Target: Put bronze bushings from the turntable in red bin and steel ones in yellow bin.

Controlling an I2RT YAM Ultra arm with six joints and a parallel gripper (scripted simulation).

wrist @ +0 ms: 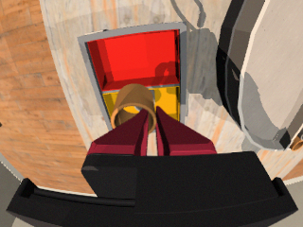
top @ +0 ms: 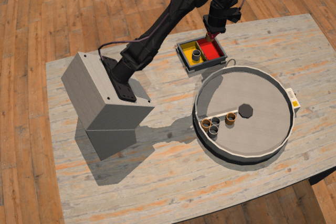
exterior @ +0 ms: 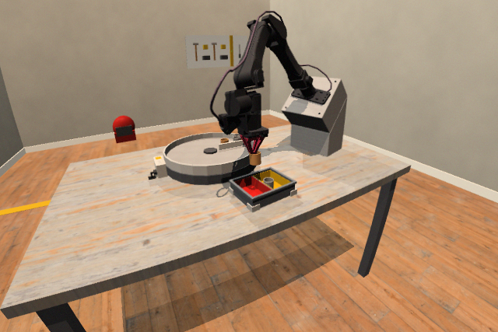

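Note:
My gripper [top: 211, 35] is shut on a bronze bushing [wrist: 133, 104] and holds it in the air above the two-part bin, near the divider between red and yellow. The bushing also shows in the exterior view [exterior: 254, 158], above the bin's far side. The yellow bin [top: 191, 52] holds one steel bushing [top: 196, 54]. On the turntable [top: 243, 113] two bronze bushings [top: 230, 118] [top: 206, 124] and two steel bushings [top: 215, 121] [top: 213, 131] stand by a white divider bar near the left rim.
The arm's grey base block [top: 103, 96] stands left of the turntable. A black octagonal hub [top: 245, 110] marks the turntable's centre. A small white control box [top: 293, 100] sits at the turntable's right rim. The shadow of the arm's cable lies between bin and turntable.

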